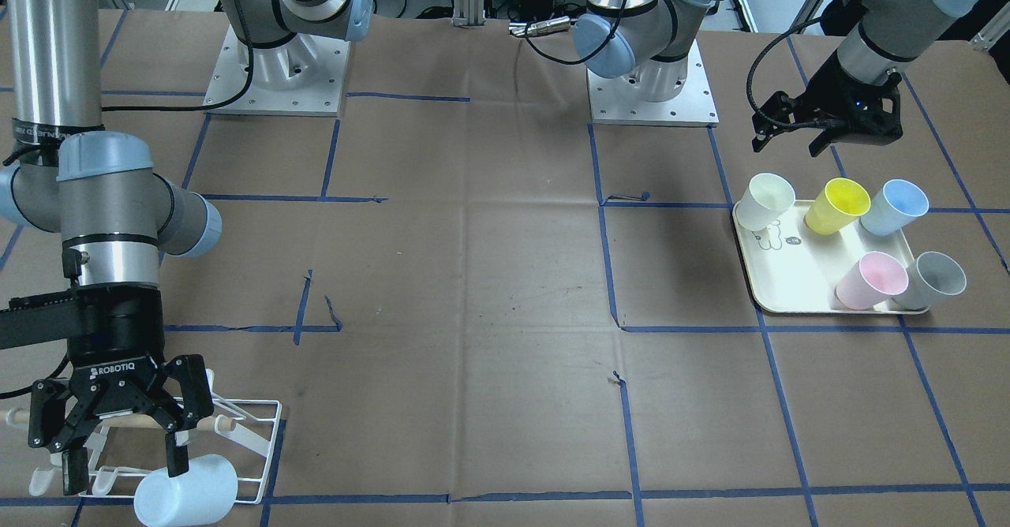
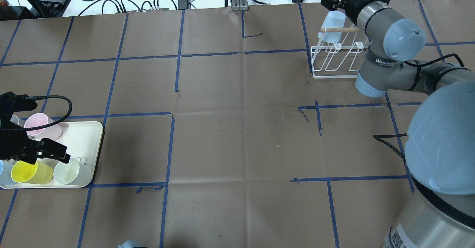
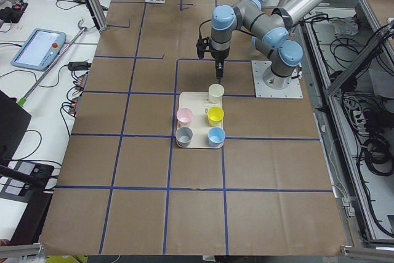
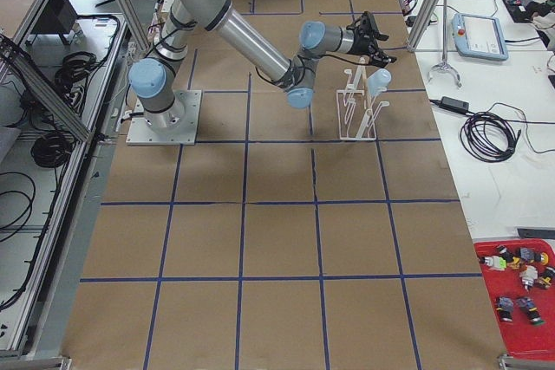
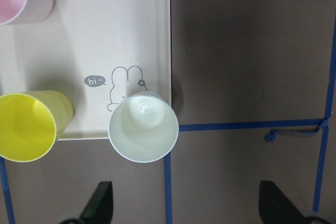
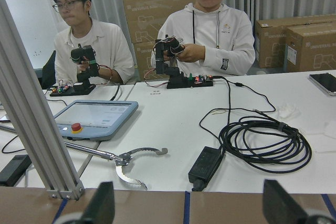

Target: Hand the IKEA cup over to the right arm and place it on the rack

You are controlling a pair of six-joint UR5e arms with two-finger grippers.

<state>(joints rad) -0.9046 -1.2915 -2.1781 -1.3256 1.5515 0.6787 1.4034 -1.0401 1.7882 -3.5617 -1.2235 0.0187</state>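
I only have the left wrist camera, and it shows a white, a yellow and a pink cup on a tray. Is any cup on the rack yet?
Observer: Yes. A pale blue cup sits tilted at one end of the rack.
Operator: Is the right end effector holding it?
Observer: No. The right end effector is open, right above the cup. I cannot tell whether a finger touches it.
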